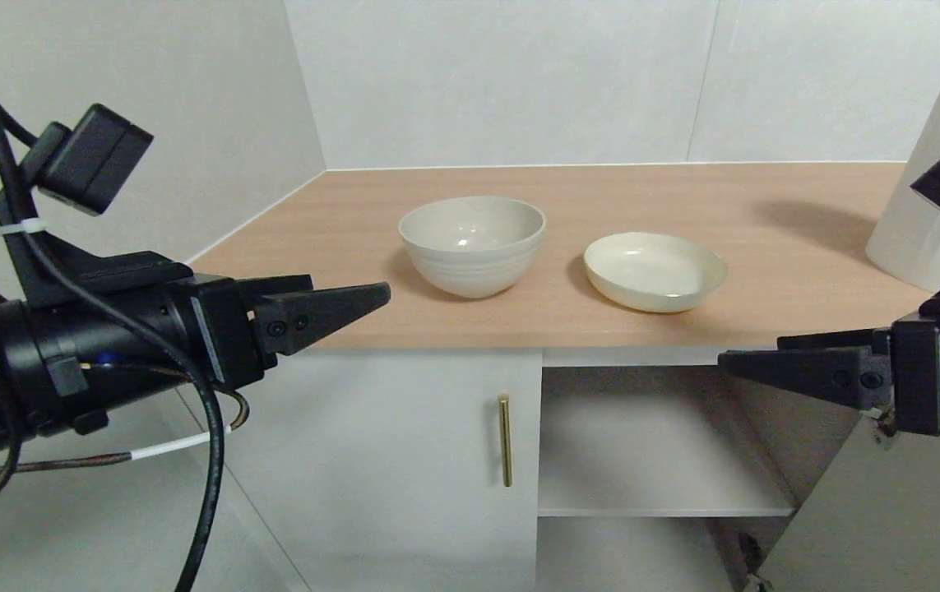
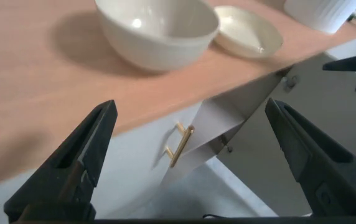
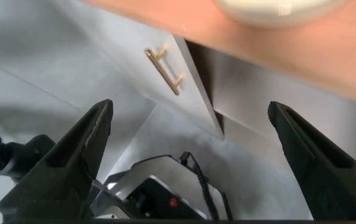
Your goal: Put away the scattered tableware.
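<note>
- The left tool [image 2: 190, 109] hangs short of the surface [image 1: 338, 222], fingers spread wide, holding nothing.
- The right tool [image 3: 190, 104] is likewise released and empty, in front of the open cupboard shelf [image 1: 659, 493].
- A closed door [image 1: 404, 460] bears a gold handle [image 1: 505, 440].
- On the surface stands a deep bowl [image 1: 472, 244], with a shallow dish [image 1: 655, 270] just beside it to the right, not touching it.
- Farther right stands a white container [image 1: 930, 189].
</note>
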Available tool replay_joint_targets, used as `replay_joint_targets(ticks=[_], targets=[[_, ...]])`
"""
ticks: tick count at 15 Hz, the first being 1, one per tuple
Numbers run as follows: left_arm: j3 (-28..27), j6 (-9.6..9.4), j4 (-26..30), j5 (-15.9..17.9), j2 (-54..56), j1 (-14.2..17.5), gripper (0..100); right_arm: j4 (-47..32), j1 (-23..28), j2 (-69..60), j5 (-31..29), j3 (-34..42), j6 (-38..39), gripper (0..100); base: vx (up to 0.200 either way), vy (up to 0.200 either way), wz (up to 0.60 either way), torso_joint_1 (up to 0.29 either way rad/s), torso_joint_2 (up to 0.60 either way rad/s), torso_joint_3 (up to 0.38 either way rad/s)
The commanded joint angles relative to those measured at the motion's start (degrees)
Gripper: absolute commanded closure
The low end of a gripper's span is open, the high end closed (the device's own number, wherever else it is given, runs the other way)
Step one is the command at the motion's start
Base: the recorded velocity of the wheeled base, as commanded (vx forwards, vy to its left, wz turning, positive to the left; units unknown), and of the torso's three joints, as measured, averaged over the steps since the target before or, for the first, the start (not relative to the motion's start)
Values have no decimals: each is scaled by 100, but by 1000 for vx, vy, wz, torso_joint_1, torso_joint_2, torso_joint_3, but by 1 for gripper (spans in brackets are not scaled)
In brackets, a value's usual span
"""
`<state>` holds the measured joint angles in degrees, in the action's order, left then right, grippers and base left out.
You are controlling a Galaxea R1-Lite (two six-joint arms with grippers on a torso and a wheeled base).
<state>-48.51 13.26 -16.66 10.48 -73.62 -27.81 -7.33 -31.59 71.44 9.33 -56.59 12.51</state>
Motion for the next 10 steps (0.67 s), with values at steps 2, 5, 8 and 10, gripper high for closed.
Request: replay_joint_targets(ticks=[2,5,8,10], targets=[[-54,10,-3,-11,-258,-14,0,73,12,72,-1,8,6,0,0,0,0,156,-486,-293],[-185,18,5,-20,-346,-14,0,161,38,204,-1,-1,6,0,0,0,0,180,-476,-299],[-467,18,348,-20,-337,-14,0,548,144,397,-10,-28,-11,0,0,0,0,123,-303,-181],[-739,18,1016,-64,-302,-5,0,662,258,670,-54,-151,-11,0,0,0,0,18,-40,-25]])
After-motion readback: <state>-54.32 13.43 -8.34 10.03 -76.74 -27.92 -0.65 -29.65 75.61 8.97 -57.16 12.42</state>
